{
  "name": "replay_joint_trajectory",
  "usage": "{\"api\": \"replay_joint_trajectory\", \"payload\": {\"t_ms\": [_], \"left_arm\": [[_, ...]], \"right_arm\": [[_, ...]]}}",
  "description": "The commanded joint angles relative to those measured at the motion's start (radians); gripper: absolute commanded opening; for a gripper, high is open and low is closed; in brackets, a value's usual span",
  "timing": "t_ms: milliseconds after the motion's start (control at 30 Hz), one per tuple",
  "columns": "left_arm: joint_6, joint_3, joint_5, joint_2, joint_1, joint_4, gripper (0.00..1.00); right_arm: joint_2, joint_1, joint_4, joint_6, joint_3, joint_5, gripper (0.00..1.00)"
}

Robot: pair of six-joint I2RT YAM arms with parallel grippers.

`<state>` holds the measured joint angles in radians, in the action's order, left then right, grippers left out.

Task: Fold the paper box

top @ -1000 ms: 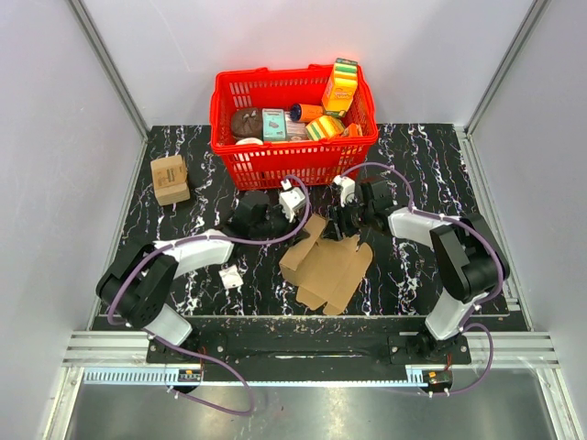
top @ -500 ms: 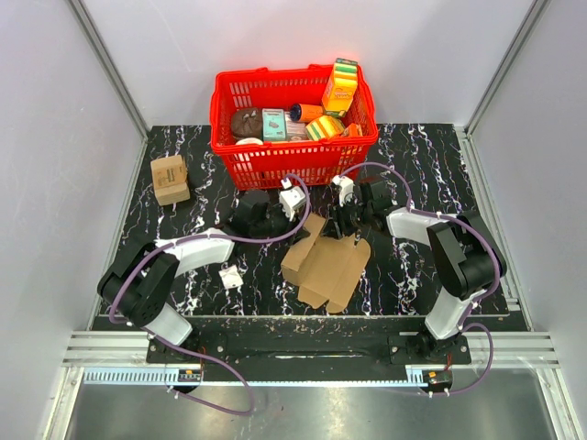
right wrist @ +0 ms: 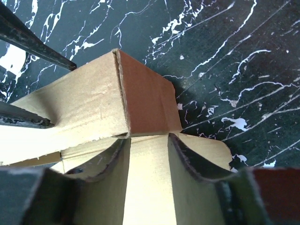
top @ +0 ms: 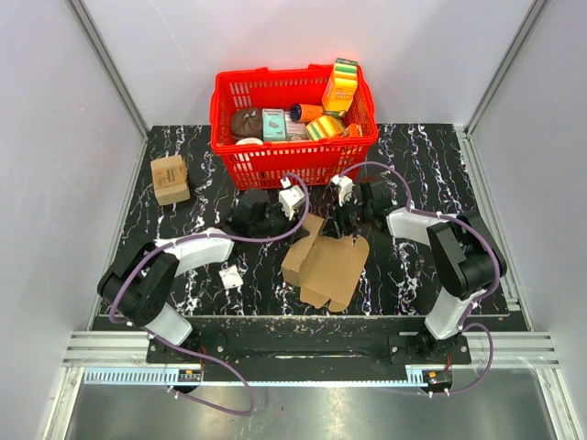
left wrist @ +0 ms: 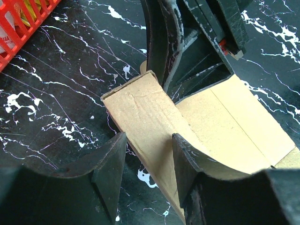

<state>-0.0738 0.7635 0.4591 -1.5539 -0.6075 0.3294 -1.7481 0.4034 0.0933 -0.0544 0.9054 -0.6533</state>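
Top view: the paper box (top: pixel 326 266), plain brown cardboard and only partly formed, lies on the black marbled table (top: pixel 399 280) near its middle, between the two arms and on the near side of the red basket (top: pixel 293 158). Its right portion rests flat. Its left portion is lifted into a creased corner where both grippers meet.

Left wrist view: the left gripper (left wrist: pixel 148 138) reaches in from the bottom edge, its fingers (left wrist: pixel 110 168) standing apart with a raised cardboard panel running between them. One finger lies against the panel's edge. Whether the panel is actually pinched cannot be told.

Right wrist view: the right gripper (right wrist: pixel 147 140) comes in from the bottom edge. Its fingers (right wrist: pixel 187 159) are also apart, and a strip of the cardboard fills the gap between them. A firm clamp cannot be confirmed. Beyond the fingertips, two faces of the box meet at a sharp crease, one lit tan and one shaded brown.

Surroundings: the basket at the far edge holds colourful printed packages, among them an upright yellow-orange carton (top: pixel 339 87). A small tan cube-shaped box (top: pixel 171 179) sits at the far left, well apart from the work. A white scrap (top: pixel 230 277) lies just left of the cardboard, near the left forearm.
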Motion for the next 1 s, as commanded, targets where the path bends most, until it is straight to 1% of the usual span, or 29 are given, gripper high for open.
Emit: {"api": "replay_joint_trajectory", "payload": {"t_ms": [0,67,200,367,500,567,733,867,967], "left_arm": [[-0.012,0.025,0.013,-0.011,0.008,-0.007,0.48],[-0.014,0.026,0.013,-0.012,0.008,-0.01,0.48],[-0.015,0.025,0.016,-0.002,0.009,-0.02,0.48],[-0.02,0.026,0.019,0.005,0.012,-0.027,0.48],[-0.024,0.03,0.016,0.0,0.012,-0.039,0.48],[-0.027,0.033,0.019,0.0,0.014,-0.044,0.48],[-0.032,0.034,0.016,0.006,0.018,-0.056,0.48],[-0.035,0.036,0.016,0.0,0.022,-0.059,0.48],[-0.035,0.04,0.019,-0.005,0.023,-0.067,0.48]], "right_arm": [[0.001,0.009,0.046,-0.025,0.027,-0.055,0.48],[-0.002,0.009,0.043,-0.044,0.033,-0.058,0.51],[-0.027,0.009,0.051,-0.071,0.052,-0.092,0.51],[-0.044,0.009,0.071,-0.111,0.036,-0.115,0.51],[-0.057,0.009,0.181,-0.108,-0.016,-0.167,0.51],[-0.063,0.009,0.253,-0.087,-0.034,-0.183,0.54],[-0.093,0.009,0.339,-0.053,-0.054,-0.221,0.55],[-0.117,0.009,0.456,-0.027,-0.086,-0.238,0.57],[-0.133,0.009,0.471,-0.031,-0.085,-0.253,0.61]]}}
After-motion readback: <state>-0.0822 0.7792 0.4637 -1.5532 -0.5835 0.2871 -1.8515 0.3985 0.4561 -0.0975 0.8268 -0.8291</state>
